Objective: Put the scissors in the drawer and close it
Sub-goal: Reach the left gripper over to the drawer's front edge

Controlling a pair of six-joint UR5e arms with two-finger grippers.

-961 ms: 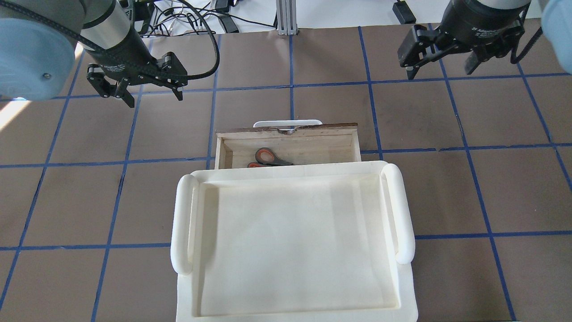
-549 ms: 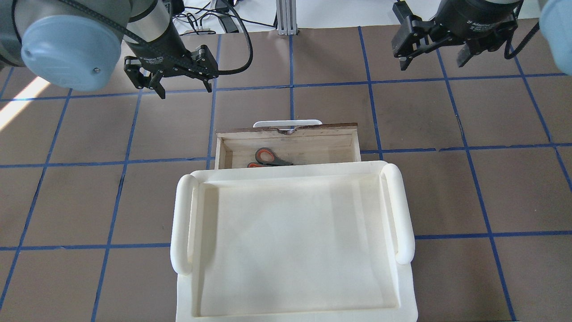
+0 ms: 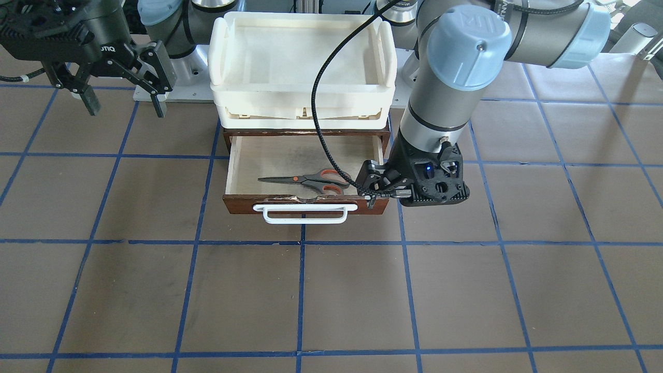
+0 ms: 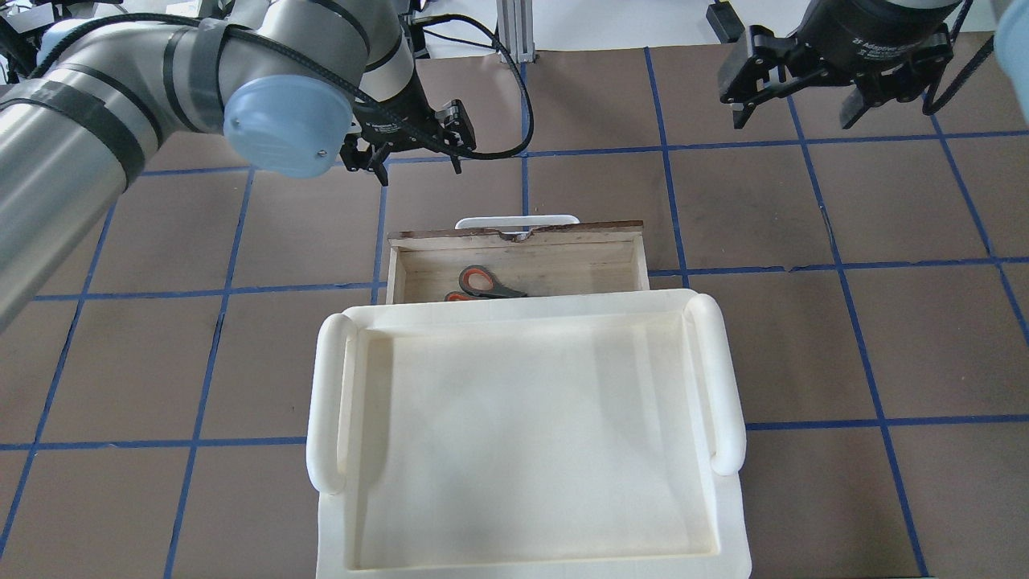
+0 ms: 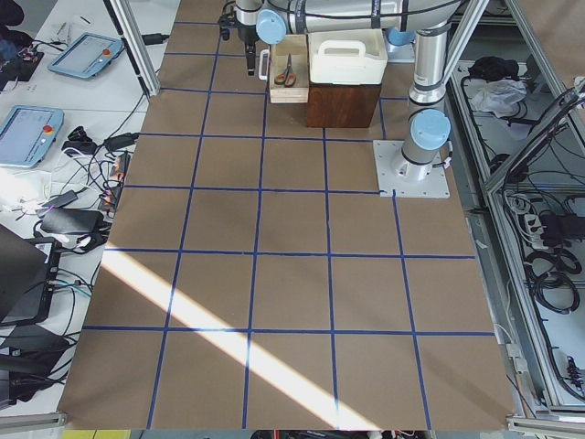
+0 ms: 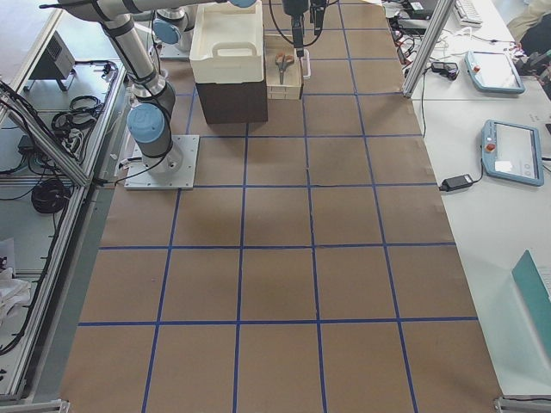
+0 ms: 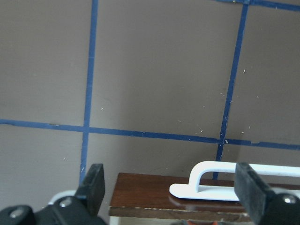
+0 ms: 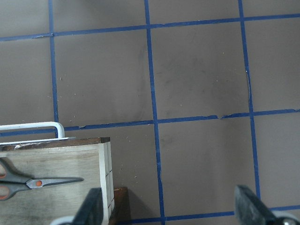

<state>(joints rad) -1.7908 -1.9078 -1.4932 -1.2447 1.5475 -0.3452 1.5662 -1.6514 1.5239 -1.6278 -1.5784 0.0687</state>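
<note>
The drawer (image 4: 514, 238) stands pulled out from under the cream tray, its white handle (image 4: 517, 219) facing away from the robot. The scissors (image 4: 482, 283) lie flat inside it, and they show in the front view (image 3: 305, 181) and the right wrist view (image 8: 37, 182). My left gripper (image 4: 418, 165) is open and empty, above the table just beyond the drawer front's left end; the left wrist view shows the handle (image 7: 225, 180) between its fingers (image 7: 93, 185). My right gripper (image 4: 792, 121) is open and empty, far back on the right.
A cream-white tray (image 4: 330, 402) sits on the dark wooden cabinet (image 5: 343, 105) that houses the drawer. The table is brown with blue tape lines. Cables lie beyond the far edge (image 4: 354, 40).
My left arm has swung right and inward, from the far left to just beyond the drawer front. The right gripper has barely shifted. Drawer and scissors have not moved.
</note>
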